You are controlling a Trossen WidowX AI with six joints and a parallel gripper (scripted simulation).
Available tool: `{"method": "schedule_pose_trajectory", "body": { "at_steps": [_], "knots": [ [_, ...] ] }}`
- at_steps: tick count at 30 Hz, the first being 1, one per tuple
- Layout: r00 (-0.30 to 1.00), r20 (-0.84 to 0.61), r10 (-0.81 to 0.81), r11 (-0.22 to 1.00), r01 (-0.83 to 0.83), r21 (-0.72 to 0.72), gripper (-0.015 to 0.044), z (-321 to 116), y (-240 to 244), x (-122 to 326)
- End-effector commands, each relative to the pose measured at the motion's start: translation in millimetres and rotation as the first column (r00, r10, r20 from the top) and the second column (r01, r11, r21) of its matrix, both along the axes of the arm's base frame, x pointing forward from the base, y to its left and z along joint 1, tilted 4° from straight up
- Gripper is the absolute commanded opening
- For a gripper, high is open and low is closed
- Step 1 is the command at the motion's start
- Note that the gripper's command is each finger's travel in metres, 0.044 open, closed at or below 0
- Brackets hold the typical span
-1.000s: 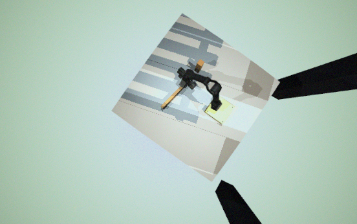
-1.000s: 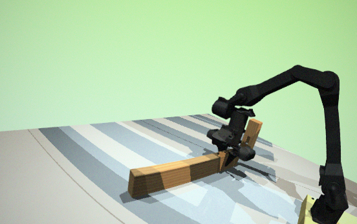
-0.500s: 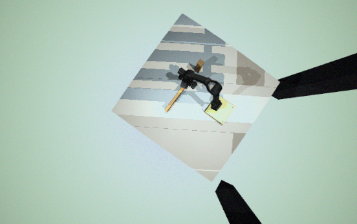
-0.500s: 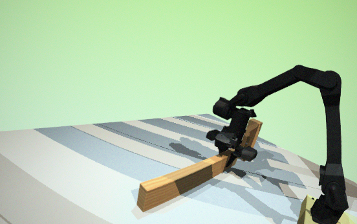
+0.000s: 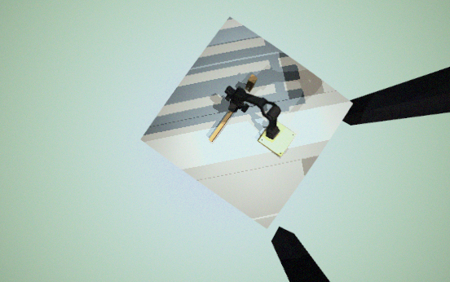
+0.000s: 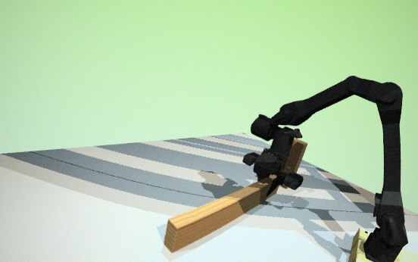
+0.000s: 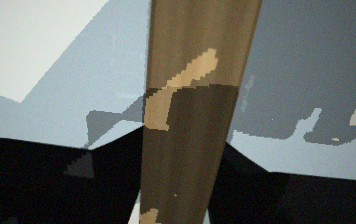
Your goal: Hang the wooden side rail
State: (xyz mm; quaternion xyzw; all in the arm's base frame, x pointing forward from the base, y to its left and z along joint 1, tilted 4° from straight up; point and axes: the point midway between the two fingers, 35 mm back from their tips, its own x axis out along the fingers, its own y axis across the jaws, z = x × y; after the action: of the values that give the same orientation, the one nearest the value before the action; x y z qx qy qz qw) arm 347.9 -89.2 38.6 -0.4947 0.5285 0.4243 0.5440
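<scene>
The wooden side rail [image 5: 220, 128] [image 6: 212, 217] [image 7: 195, 40] runs from under the gripper toward the front left in the exterior view. Its far end is low at the table; whether it touches cannot be told. My gripper [image 6: 272, 185] [image 7: 179, 131] is shut on the rail near its post end, one finger on each side. The headboard post [image 5: 253, 78] [image 6: 301, 148] stands upright just behind the gripper, partly covered by it. The steel hooks, the pins and most of the slot are hidden, so contact between rail and post cannot be judged.
The arm's pale yellow base plate [image 5: 281, 143] [image 6: 355, 246] lies on the table [image 5: 244, 191] to the right of the rail. The arm arches from it over to the rail. Striped shadows cross the table. Two dark beams [image 5: 403, 98] [image 5: 295, 257] show beyond the table in the top view.
</scene>
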Motion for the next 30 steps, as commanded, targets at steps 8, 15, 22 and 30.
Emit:
{"method": "schedule_pose_trajectory", "body": {
  "at_steps": [8, 15, 22, 30],
  "knots": [
    [1.0, 0.0, 0.0, 1.0, 0.0, 0.0, 0.0, 0.0, 0.0, 0.4],
    [1.0, -0.004, 0.012, 1.0, -0.012, 0.001, 0.0, 1.0, 0.0, 0.3],
    [1.0, -0.004, 0.012, 1.0, -0.012, 0.001, 0.0, 2.2, 0.1, 0.2],
    [1.0, -0.004, 0.012, 1.0, -0.012, 0.001, 0.0, 3.5, 0.2, 0.1]
  ]
}}
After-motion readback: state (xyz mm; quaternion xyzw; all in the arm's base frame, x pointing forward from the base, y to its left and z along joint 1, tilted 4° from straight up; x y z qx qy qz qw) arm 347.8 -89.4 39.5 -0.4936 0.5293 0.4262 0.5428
